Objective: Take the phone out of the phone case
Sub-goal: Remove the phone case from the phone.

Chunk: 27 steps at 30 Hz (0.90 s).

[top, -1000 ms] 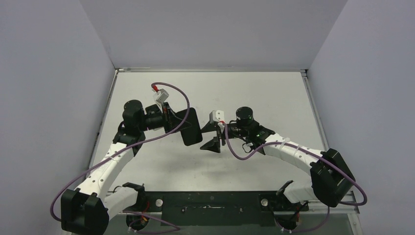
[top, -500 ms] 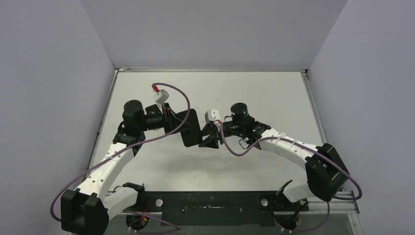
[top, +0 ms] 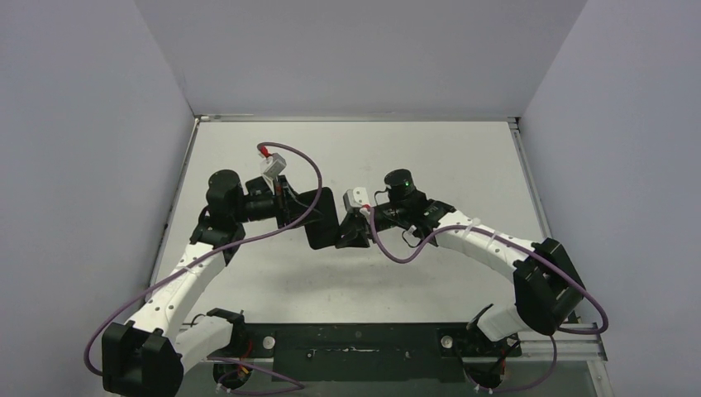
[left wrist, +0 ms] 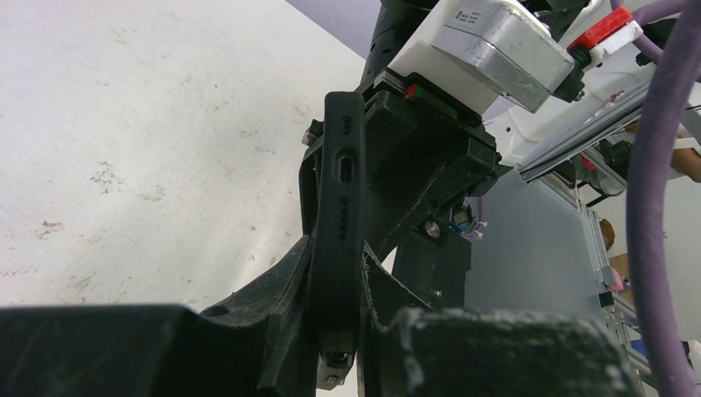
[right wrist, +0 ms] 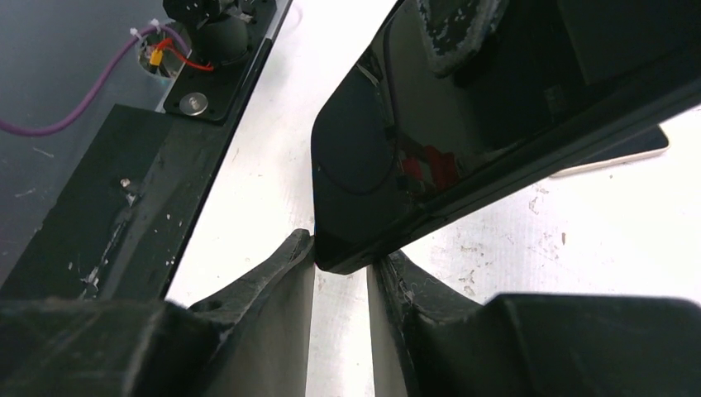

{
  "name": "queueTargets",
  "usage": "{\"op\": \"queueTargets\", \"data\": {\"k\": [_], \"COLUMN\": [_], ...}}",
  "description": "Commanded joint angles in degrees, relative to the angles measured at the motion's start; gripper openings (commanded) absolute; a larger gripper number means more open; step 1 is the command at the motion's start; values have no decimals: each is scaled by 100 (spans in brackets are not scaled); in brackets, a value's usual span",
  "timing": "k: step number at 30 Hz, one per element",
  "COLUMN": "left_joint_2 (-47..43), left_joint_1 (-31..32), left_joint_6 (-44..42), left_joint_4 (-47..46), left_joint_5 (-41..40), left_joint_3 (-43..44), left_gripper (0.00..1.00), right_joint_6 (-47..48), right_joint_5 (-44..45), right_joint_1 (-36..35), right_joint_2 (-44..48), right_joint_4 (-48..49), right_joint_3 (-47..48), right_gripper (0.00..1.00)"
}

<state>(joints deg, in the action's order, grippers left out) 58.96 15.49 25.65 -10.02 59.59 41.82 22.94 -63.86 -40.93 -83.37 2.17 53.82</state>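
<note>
A black phone in a black case point(top: 318, 217) is held off the table at the centre. My left gripper point(top: 291, 205) is shut on its left end. In the left wrist view the case edge with its port cutouts point(left wrist: 340, 207) stands upright between my left gripper's point(left wrist: 337, 306) jaws. My right gripper point(top: 340, 234) is at the phone's right near corner. In the right wrist view the glossy screen point(right wrist: 463, 124) faces the camera, and my right gripper point(right wrist: 343, 256) has both fingertips pressed on that corner.
The white table point(top: 413, 157) is walled at the left, back and right. A black mounting plate point(top: 355, 347) with the arm bases runs along the near edge. Purple cables loop over both arms beside the phone.
My right gripper has closed its jaws onto the phone's near corner. The left gripper and the phone have stayed nearly still.
</note>
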Motion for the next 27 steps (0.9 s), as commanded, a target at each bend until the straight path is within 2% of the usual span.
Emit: {"op": "queueTargets", "data": {"k": [1, 6, 11, 17, 20, 27], "left_joint_2": [-115, -53, 1, 1, -7, 18], "left_joint_1": [18, 17, 44, 211, 266, 347], "left_joint_6": [466, 850, 1559, 1809, 2136, 2276], "left_joint_4": [-303, -619, -1477, -1759, -2200, -2372], "left_joint_5": [95, 288, 636, 768, 891, 951], "left_joint_3": [120, -21, -236, -318, -411, -443], "left_gripper": [0, 0, 0, 0, 0, 0], "right_joint_6": [1276, 2029, 2624, 2915, 2999, 3145], "right_joint_5": [-204, -126, 5, 318, 427, 810], "right_joint_1": [-89, -135, -144, -148, -152, -161], "right_joint_2": [13, 1, -135, -320, -351, -348], "right_joint_4": [-558, -1029, -1568, -1735, -1722, -1705], "right_joint_3": [312, 475, 819, 1140, 1199, 1226], "right_gripper": [0, 0, 0, 0, 0, 0]}}
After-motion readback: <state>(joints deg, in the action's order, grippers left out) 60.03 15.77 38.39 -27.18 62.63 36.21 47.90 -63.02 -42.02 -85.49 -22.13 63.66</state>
